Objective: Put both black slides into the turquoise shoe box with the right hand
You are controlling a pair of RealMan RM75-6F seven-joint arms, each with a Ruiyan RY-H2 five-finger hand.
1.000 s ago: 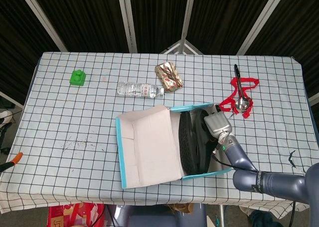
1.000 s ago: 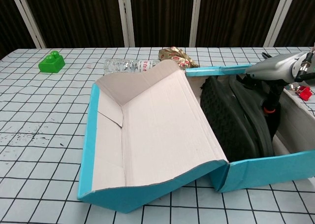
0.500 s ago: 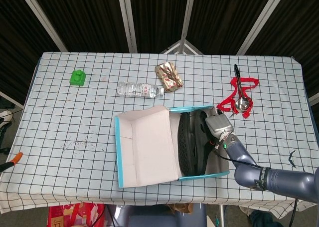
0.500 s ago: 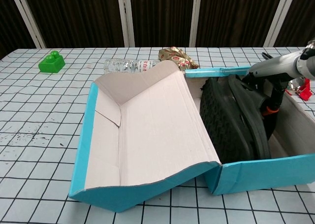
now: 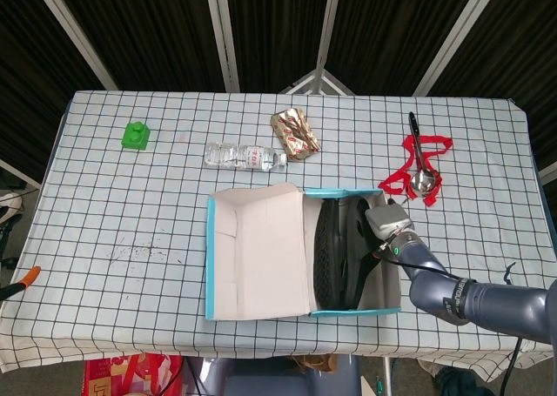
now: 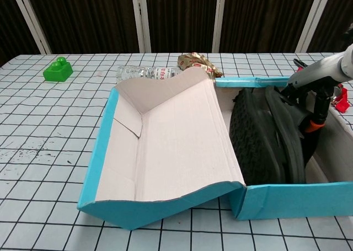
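black slides (image 5: pixel 335 255) in turquoise shoe box (image 5: pixel 261 313), right hand (image 5: pixel 385 221) just beside

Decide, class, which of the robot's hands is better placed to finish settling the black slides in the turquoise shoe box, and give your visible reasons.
Right. The right hand is already at the turquoise shoe box, reaching in over the black slides standing on edge inside. The left hand only shows a fingertip at the far left edge of the head view.

bright, even overhead light on the desk (image 5: pixel 130 204); shadows soft and short. background dark. both views sharp, no glare. the chest view bends lines slightly at its edges.
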